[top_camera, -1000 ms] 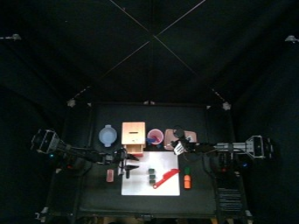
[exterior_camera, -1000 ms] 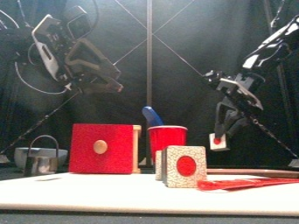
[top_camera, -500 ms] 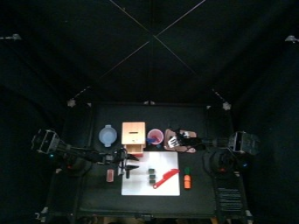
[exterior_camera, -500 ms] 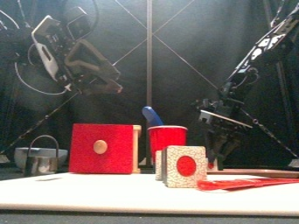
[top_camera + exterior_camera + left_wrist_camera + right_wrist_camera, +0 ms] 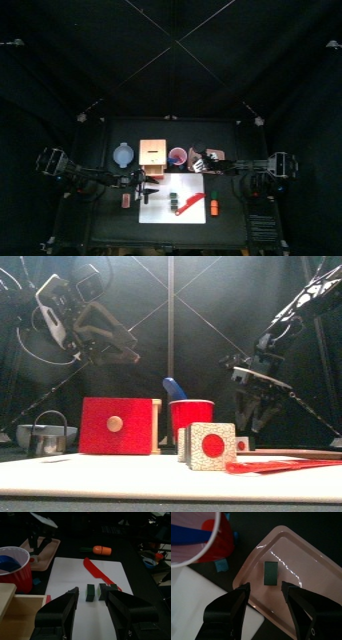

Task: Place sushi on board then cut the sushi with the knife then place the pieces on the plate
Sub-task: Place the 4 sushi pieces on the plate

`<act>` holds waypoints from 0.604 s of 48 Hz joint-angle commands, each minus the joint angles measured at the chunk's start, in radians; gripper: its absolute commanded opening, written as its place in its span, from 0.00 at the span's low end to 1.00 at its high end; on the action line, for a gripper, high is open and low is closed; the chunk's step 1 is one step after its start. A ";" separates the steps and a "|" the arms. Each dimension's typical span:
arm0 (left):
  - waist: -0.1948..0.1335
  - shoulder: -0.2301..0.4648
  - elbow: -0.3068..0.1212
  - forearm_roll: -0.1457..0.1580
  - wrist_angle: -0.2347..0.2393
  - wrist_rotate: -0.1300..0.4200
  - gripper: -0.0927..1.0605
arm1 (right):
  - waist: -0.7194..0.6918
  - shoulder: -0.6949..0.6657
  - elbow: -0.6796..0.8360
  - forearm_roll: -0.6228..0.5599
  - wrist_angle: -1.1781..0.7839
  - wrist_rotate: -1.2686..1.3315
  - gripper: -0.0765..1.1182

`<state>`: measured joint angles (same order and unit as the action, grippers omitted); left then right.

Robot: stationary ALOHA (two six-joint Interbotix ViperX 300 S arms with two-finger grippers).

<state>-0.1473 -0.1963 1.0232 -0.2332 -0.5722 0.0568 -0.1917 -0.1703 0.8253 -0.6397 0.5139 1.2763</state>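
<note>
One dark green sushi piece lies flat on the pink tray, and my right gripper hangs open just above it, touching nothing. In the front view this gripper is off the table to the right of the red cup. Three more sushi pieces stand on the white board beside the red knife. My left gripper hovers open over them, at the board's left side. A blue knife stands in the cup.
A wooden box with a red drawer front stands left of the cup, and a blue-grey bowl further left. An orange toy food lies at the board's right edge.
My right gripper carried a sushi piece down to the pink tray, let it go and has risen a little, open. The left arm has not moved.
</note>
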 commanded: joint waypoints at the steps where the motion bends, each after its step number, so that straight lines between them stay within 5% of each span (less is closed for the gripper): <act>1: -0.002 -0.003 -0.015 0.002 -0.008 0.000 0.77 | 0.092 -0.072 -0.012 -0.031 0.014 -0.008 0.79; 14: -0.002 -0.002 -0.025 0.002 -0.008 0.002 0.77 | 0.370 -0.064 -0.041 -0.167 -0.064 -0.012 0.79; 29: 0.002 0.011 -0.028 0.002 -0.008 0.000 0.77 | 0.417 0.112 -0.155 -0.255 -0.204 -0.012 0.79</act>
<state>-0.1473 -0.1871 1.0186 -0.2316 -0.5722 0.0568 0.2286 -0.0813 0.7210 -0.8866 0.3313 1.2625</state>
